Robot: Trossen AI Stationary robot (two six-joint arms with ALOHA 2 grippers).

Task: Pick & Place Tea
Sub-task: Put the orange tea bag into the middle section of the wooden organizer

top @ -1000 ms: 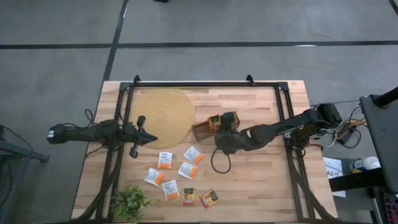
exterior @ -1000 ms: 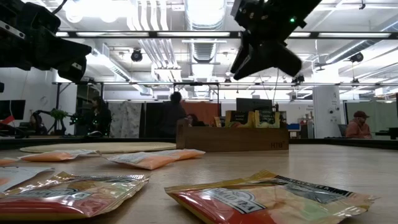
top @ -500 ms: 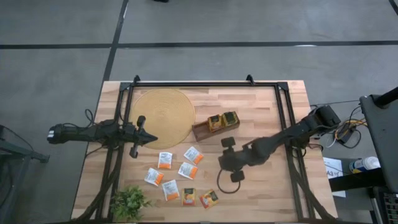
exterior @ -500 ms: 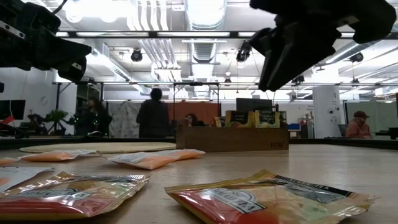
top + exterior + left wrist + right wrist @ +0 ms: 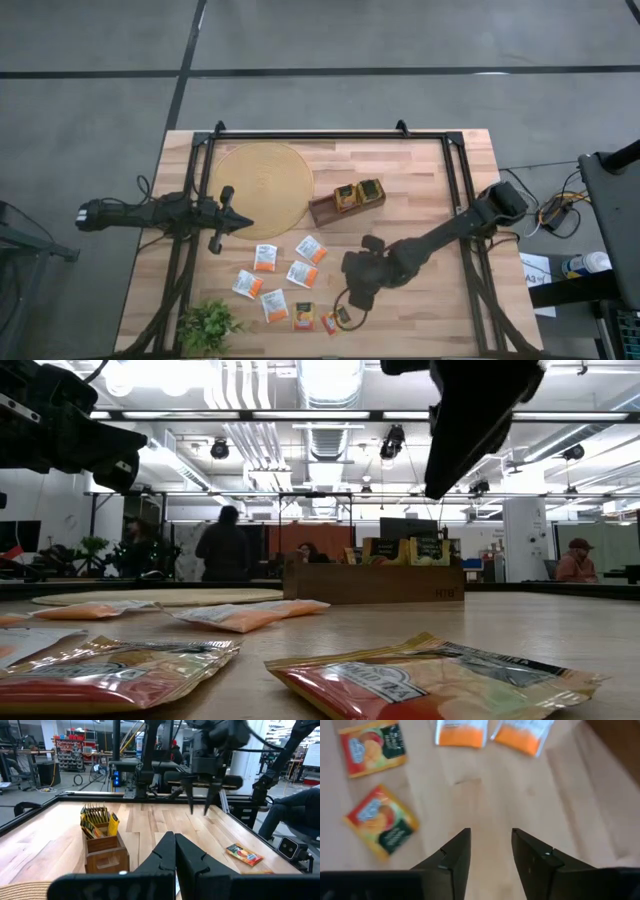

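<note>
You've got a pale wood table [image 5: 420,170], a round woven mat [image 5: 262,186], a brown wooden tray [image 5: 345,203] with a few sachets standing in it. The loose sachets [image 5: 290,287] lie flat near the front edge: light, thin, likely slick foil, so pinch an edge. Right gripper [image 5: 489,851] hovers over them, fingers spread, empty. Left gripper [image 5: 174,854] waits beside the mat, pressed together.

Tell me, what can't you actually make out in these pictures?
- Sachet in the high view: partly covered by the right gripper.
- Wooden tray in the low view: its inside is hidden by its own wall.
- Sachet print in the right wrist view: too blurred to read.
- Plant: cut off at the high view's bottom edge.
</note>
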